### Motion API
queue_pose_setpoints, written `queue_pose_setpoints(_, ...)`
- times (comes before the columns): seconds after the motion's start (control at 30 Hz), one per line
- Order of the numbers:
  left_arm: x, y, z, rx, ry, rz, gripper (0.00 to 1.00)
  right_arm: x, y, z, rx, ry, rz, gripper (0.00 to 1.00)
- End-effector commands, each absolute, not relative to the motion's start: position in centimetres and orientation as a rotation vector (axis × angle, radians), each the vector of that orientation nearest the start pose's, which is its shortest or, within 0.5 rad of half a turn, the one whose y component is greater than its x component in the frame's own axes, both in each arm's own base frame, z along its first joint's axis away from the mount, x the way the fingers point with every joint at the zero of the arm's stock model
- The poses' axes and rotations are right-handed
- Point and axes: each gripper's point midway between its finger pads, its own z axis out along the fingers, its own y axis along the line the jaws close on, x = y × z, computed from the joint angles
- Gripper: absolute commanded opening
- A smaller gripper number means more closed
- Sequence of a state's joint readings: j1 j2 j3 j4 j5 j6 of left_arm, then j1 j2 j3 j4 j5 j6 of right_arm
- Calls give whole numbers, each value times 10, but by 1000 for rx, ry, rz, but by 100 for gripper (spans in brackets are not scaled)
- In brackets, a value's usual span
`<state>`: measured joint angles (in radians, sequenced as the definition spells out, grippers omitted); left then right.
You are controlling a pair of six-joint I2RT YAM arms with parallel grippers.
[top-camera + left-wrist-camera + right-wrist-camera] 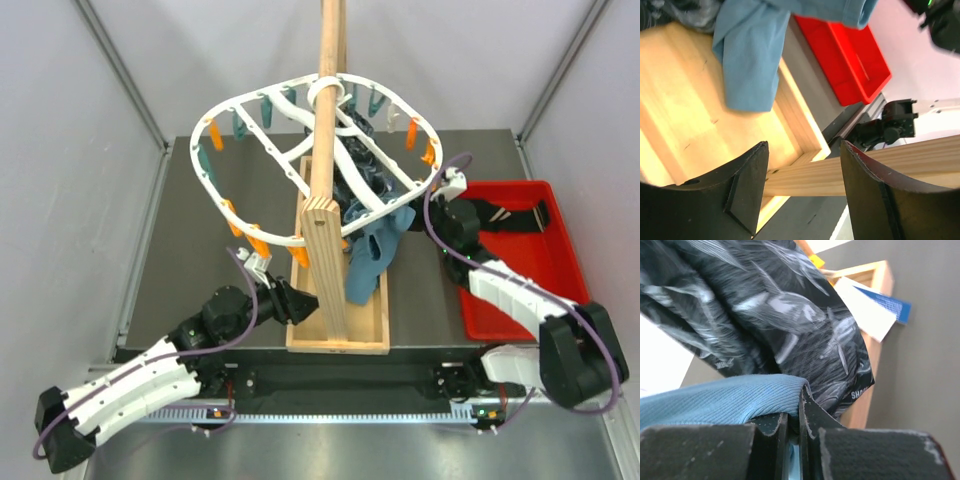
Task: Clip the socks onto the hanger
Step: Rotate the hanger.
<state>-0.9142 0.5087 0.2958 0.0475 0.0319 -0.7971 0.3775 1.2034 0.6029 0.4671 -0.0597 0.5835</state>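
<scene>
Pinching a fold of the blue-teal cloth [710,402] with the right gripper [800,410], fingers pressed together on the ribbed fabric. Filling the right wrist view above that with the dark patterned fabric [780,310], cutting off nearly everything else. Catching only a white and blue tag [872,310] and a corner of the wooden tray [865,269] behind it. Losing those fingertips in the top view, hidden behind cloth and hanger rim.

Holding the left gripper [804,152] spread, gripping nothing. Looking through the gap at a length of pale wood [805,180], cut off by both fingers, without showing whether touching them or apart. Showing, in the left wrist view, the tray's inner floor with the cloth's end hanging over it, and the red bin [850,60] beyond.

Hanging the hanger [203,178] on the wooden pole [328,130] above the middle of the table [180,250], with orange and teal pins [213,133] around its rim. Dangling both fabrics below its right part, down toward the tray at the middle of the near edge; hard making out what is holding them up.

Finding the socks [505,217] well apart from the hanger, lying black in the red bin at the table's right edge. Partly covering them with the right arm [515,290], and too small there for counting. Seeing them in the top view only.
</scene>
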Motion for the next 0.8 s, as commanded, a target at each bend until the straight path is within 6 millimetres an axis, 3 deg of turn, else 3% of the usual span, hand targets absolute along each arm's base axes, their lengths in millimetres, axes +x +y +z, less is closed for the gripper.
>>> queue_pose_setpoints(0.0, 146, -244, 176, 127, 1892, -1244, 64, 390, 197, 250, 34, 1650, 815, 0)
queue_pose_setpoints(0.03, 146, -243, 172, 122, 1896, -1244, 63, 399, 202, 243, 22, 1665, 816, 0)
queue_pose_setpoints(0.07, 145, -243, 171, 119, 1898, -1248, 63, 408, 207, 261, 5, 1631, 834, 0)
queue_pose_setpoints(0.1, 144, -243, 170, 117, 1899, -1252, 63, 414, 210, 263, -3, 1630, 841, 0)
queue_pose_setpoints(0.17, 144, -242, 167, 110, 1897, -1256, 62, 430, 217, 256, -14, 1651, 854, 0)
queue_pose_setpoints(0.2, 144, -241, 166, 100, 1896, -1261, 62, 439, 221, 272, -21, 1621, 856, 0)
queue_pose_setpoints(0.23, 143, -240, 162, 95, 1900, -1261, 61, 448, 226, 262, -26, 1648, 853, 0)
queue_pose_setpoints(0.3, 142, -239, 162, 84, 1886, -1275, 61, 461, 233, 268, -35, 1656, 856, 0)
queue_pose_setpoints(0.37, 148, -232, 166, 39, 1839, -1261, 61, 470, 239, 245, -38, 1710, 864, 0)
queue_pose_setpoints(0.43, 150, -231, 172, 23, 1811, -1261, 61, 471, 241, 237, -36, 1722, 867, 0)
queue_pose_setpoints(0.63, 161, -236, 189, 14, 1755, -1258, 60, 464, 242, 189, -58, 1855, 842, 5)
queue_pose_setpoints(0.77, 168, -246, 200, 30, 1747, -1249, 60, 456, 234, 183, -61, 1895, 801, 9)
